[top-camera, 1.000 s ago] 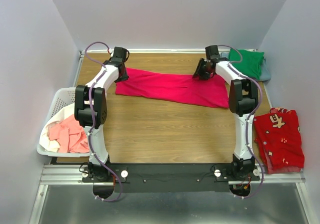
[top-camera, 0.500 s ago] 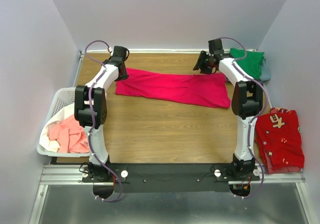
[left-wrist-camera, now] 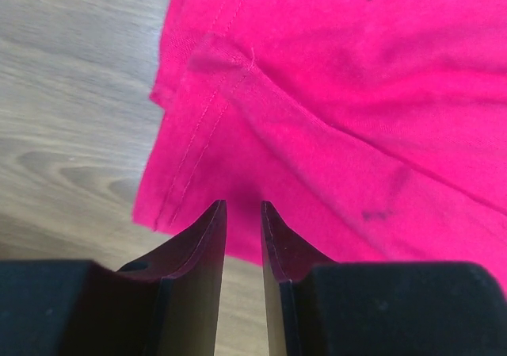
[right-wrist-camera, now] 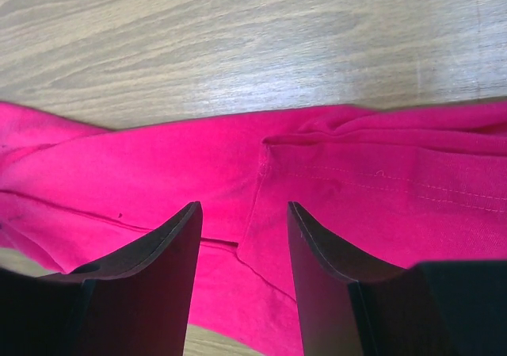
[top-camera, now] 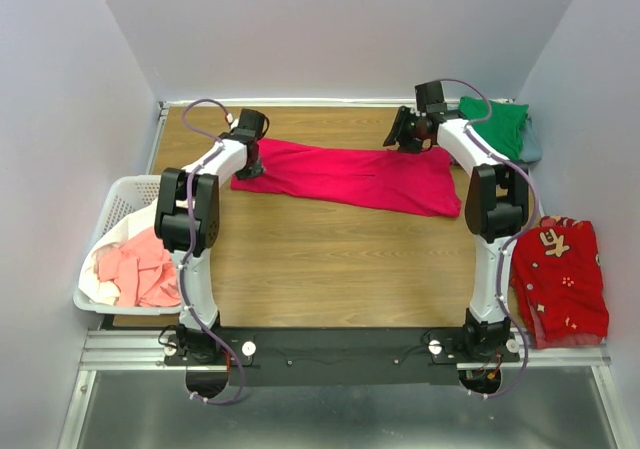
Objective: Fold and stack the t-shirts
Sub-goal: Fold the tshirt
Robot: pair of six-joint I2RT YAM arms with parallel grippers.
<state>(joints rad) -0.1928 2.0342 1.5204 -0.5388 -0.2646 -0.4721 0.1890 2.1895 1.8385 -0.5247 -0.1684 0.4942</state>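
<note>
Top external: shows the crimson t-shirt (top-camera: 345, 177) spread as a long band across the far half of the counter (top-camera: 330, 259), long axis running left-right, left end slightly farther back than the right. Puts the left hand (top-camera: 250, 161) over the left end and the right hand (top-camera: 402, 141) at the far edge, inboard of the right end; each arm nearest its own side. Left wrist: finds fingers nearly together, thin gap only, tips just above a stitched hem near the cloth's corner, no cloth visibly pinched. Right wrist: finds fingers well apart, hovering over a seam, shirt's edge and bare wood just ahead of the tips, gripping nothing. Reads as mid-fold on this shirt: probably needs both hands on the far long edge, then a pull toward the bases, across the short axis. Suggests moving the right hand outward first, else risks a lagging, bunched right end. Leaves the green t-shirt (top-camera: 495, 124) in the far right corner, close beside it, and the salmon-pink t-shirt (top-camera: 135, 269) in the basket (top-camera: 112, 204) at left.
</note>
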